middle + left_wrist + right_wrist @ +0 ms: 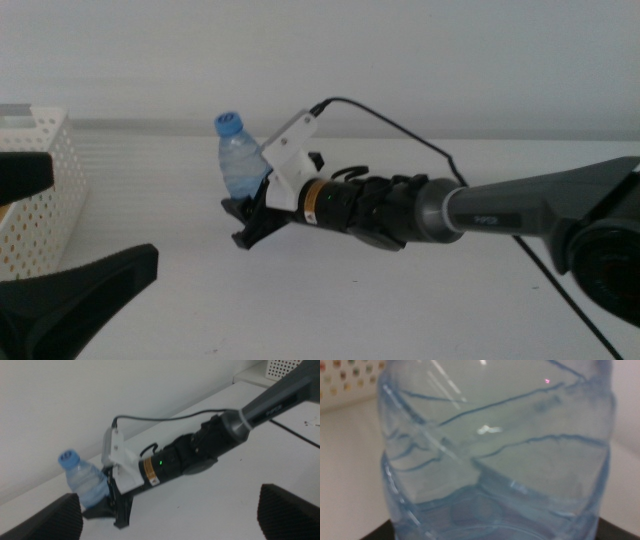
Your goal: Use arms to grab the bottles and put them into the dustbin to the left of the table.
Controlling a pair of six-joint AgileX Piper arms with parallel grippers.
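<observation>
- Dustbin (pixel 38 190), white with rows of small round holes in its walls, stands at the far left of the table (pixel 420 300) in the middle view; its perforated wall also shows as a blurred strip in the right wrist view (pixel 345 380), beyond the bottle, and a corner of it appears in the left wrist view (pixel 282 367).
- Left gripper (pixel 170 515) waits high at the near left of the middle view, where one dark wedge finger (pixel 80 295) points toward the table's middle and another dark shape sits in front of the dustbin; in its own wrist view the two fingers stand far apart with the other arm and the bottle seen beyond them, so it is spread wide and holds nothing.
- Water bottle (pixel 240 160), small, clear and bluish with a blue cap, sits left of the table's centre, well apart from the dustbin; it leans slightly, cap toward the dustbin side. In the left wrist view the bottle (pixel 85 480) is tilted, its lower part set into the dark fingers of the other arm. In the right wrist view its ribbed body (pixel 495 450) fills almost the whole picture.
- Right gripper (pixel 252 215) reaches in from the right on a long grey arm and is closed around the water bottle's lower body; a white camera bracket sits on top of it.
- Thin black cable (pixel 400 125) arcs up from that bracket and runs back to the right along the arm.
</observation>
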